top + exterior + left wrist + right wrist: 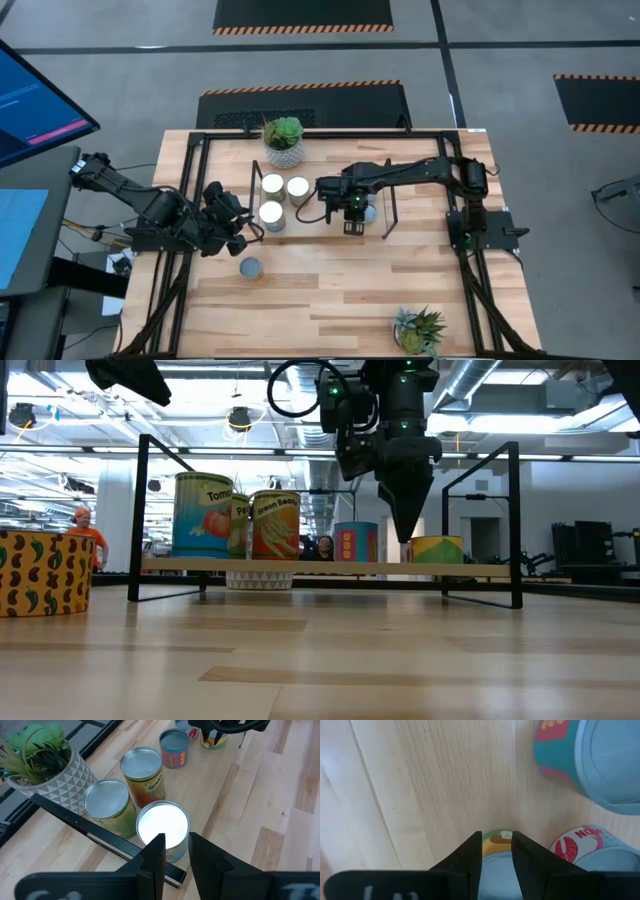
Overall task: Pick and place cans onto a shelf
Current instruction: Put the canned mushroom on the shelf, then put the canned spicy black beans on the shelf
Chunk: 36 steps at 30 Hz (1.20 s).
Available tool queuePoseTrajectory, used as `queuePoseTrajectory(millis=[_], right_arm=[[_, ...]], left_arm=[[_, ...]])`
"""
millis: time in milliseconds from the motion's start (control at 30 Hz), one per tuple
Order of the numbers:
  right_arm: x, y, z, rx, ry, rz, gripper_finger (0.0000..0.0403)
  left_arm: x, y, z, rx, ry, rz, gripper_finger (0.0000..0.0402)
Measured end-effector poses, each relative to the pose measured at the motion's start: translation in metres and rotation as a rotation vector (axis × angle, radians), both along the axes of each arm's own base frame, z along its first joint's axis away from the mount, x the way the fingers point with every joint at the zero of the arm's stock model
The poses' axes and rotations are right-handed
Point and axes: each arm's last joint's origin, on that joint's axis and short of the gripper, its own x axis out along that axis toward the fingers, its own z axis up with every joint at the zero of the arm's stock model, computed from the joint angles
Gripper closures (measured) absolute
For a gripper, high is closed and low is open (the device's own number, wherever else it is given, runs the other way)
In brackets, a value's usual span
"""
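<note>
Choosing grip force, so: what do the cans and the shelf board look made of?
The cans: likely metal, with bare shiny silver lids that glare under the light and glossy printed paper-like labels. The shelf board: pale wood, visible grain and plank seams, matte finish.

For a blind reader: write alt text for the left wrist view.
Three silver-topped cans cluster on a wooden shelf, the nearest just ahead of the left claw. A potted succulent stands beside them; a pink and teal can sits farther along.

Legible text, low view, cans on the shelf [330,568] only:
- Tallest can [203,514], shelf's left end — "Toma…", cut off.
- Orange-label can [275,524], just right of it — "Green Bean".
Other labels — not legible.
</note>
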Motion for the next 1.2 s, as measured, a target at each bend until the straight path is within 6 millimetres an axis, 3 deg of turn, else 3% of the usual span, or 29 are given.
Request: queuePoseTrajectory(millis=[233, 400, 800, 967, 1200], right_arm=[[0.005, 0.002, 0.012, 0.001, -0.04, -0.027, 0.0276], [0.007, 0.011, 0.045, 0.014, -0.042, -0.006, 0.0276], [0.001, 0.046, 0.122, 0.038, -0.135, -0.005, 0.0276], [0.0, 0.056, 0.128, -0.008, -0.148, -0.051, 0.0276], [-0.006, 0.067, 0.128, -0.201, -0.138, -0.17, 0.0276]], left_arm=[[0.0, 0.0, 0.0, 0.0, 0.0, 0.0, 0.0329], [0.0, -0.001, 0.0, -0.036, -0.002, 0.002, 0.0329], [-0.006, -0.008, -0.007, -0.356, 0.155, -0.06, 0.0329], [-0.024, -0.009, -0.015, -0.376, 0.301, 0.036, 0.0329], [-0.034, -0.025, -0.031, -0.406, 0.313, 0.058, 0.032]])
